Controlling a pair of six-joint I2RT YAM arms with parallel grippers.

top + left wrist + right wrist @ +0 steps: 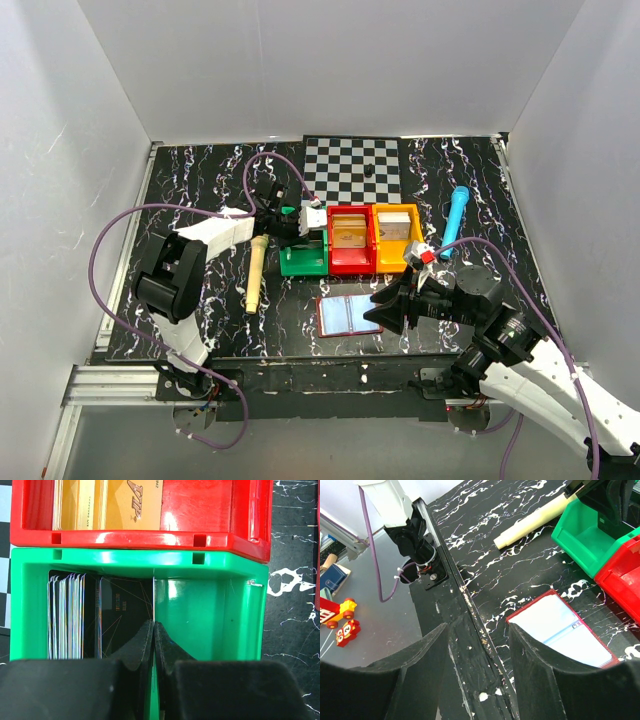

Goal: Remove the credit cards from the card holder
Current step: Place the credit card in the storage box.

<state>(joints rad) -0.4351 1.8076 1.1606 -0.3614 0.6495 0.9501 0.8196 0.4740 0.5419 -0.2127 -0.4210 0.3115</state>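
The card holder [348, 314] lies open on the table near the front edge, pale blue inside with a red border; it also shows in the right wrist view [565, 635]. No card shows in it. My left gripper [302, 238] is over the green bin [298, 264]. In the left wrist view it [153, 625] is shut on a thin card [153, 600] seen edge-on, held inside the bin [135, 560] beside several upright cards [65, 615]. My right gripper [385, 308] is open and empty just right of the holder, over the table's front edge [479, 630].
A red bin [350, 240] with gold cards [115, 502] and an orange bin [397, 235] stand right of the green one. A checkerboard [352, 168] lies behind, a blue cylinder [455, 218] at the right, a wooden rod [254, 272] at the left.
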